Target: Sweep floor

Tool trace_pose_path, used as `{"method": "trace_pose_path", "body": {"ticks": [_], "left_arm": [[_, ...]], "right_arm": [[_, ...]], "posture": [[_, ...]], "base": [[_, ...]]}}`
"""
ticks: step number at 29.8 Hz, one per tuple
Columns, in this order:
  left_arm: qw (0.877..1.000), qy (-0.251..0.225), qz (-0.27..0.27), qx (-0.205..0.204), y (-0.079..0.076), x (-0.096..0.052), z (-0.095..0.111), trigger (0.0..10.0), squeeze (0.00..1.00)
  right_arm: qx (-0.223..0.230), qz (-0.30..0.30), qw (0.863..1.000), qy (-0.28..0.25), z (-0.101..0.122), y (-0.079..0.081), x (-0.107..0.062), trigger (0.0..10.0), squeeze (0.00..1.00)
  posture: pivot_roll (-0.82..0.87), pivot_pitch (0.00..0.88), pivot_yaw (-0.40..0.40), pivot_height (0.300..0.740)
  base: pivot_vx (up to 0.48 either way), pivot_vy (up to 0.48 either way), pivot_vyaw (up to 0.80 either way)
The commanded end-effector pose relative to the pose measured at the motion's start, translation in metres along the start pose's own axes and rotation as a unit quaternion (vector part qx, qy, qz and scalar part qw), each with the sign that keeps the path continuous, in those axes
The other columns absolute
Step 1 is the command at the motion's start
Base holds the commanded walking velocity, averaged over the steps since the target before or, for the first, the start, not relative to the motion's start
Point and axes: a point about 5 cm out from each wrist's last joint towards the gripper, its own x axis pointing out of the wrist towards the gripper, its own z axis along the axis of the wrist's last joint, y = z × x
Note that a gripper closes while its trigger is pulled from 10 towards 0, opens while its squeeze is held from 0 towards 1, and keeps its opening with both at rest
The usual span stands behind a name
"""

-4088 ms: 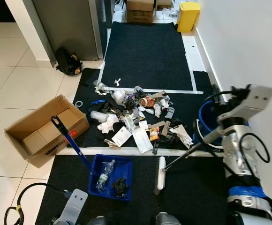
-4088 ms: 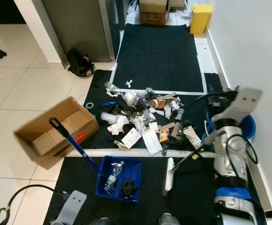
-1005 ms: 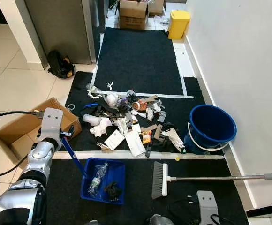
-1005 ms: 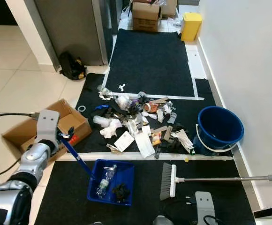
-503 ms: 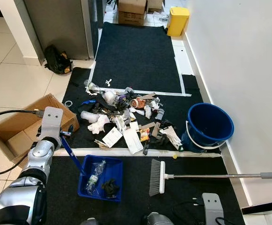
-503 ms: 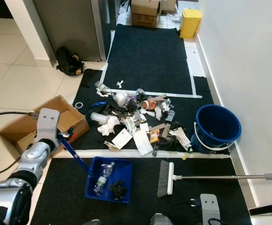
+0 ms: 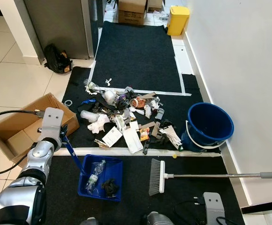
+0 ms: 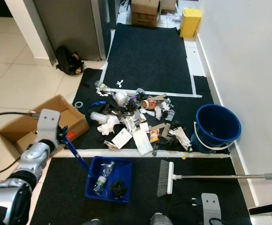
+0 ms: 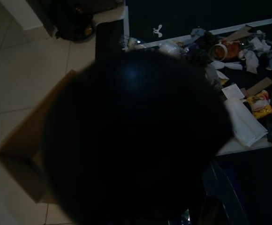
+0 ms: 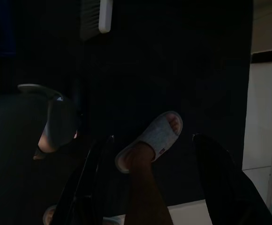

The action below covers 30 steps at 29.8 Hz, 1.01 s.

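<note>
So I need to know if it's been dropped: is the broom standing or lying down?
Standing, leaned against the wall. The broom's head rests on the dark mat, its handle raised and leaning on the wall, with no gripper on it.

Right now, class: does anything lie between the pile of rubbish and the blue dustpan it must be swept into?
Yes. A white tape strip runs across the floor between the rubbish pile and the blue dustpan, which the left hand holds by its handle. No other object lies between them. The broom stands beside the dustpan, off that path.

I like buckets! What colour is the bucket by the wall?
The bucket is dark blue, clearest in the right eye view.
</note>
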Motion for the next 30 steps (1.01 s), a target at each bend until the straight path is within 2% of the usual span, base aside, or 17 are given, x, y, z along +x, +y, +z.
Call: {"method": "trace_pose_path", "body": {"ticks": [1, 5, 14, 21, 25, 30], "left_arm": [[1.000, 0.014, 0.008, 0.013, 0.006, -0.002, -0.003, 0.0, 0.00], [1.000, 0.011, 0.008, 0.013, 0.006, -0.002, -0.003, 0.0, 0.00], [1.000, -0.005, 0.012, -0.020, -0.004, -0.004, -0.009, 0.0, 0.00], [0.998, 0.025, 0.037, -0.041, -0.012, -0.014, -0.033, 0.0, 0.00], [0.996, 0.039, 0.055, -0.056, -0.011, -0.020, -0.046, 0.0, 0.00], [0.994, 0.037, 0.075, -0.073, -0.008, -0.024, -0.050, 0.0, 0.00]], "right_arm": [[0.015, -0.010, 1.000, 0.006, -0.005, -0.004, -0.002, 10.0, 0.00], [0.016, -0.009, 1.000, 0.003, -0.003, -0.002, -0.001, 10.0, 0.00], [0.018, 0.018, 0.999, -0.023, 0.020, 0.019, 0.006, 10.0, 0.00], [0.015, 0.066, 0.997, -0.043, 0.033, 0.043, 0.008, 10.0, 0.00], [0.007, 0.085, 0.995, -0.046, 0.036, 0.053, 0.008, 10.0, 0.00], [-0.010, 0.095, 0.994, -0.044, 0.036, 0.058, 0.008, 10.0, 0.00]], "posture": [[-0.04, 0.164, -0.028, 0.740], [-0.03, 0.148, -0.022, 0.740], [0.01, 0.088, -0.004, 0.740], [0.08, 0.048, -0.011, 0.740], [0.09, 0.032, -0.016, 0.740], [0.11, 0.014, -0.026, 0.740]], "base": [[0.000, 0.000, 0.00], [0.000, 0.000, 0.00], [0.000, 0.000, 0.00], [0.000, 0.000, 0.00], [0.000, 0.000, 0.00], [0.000, 0.000, 0.00]]}}
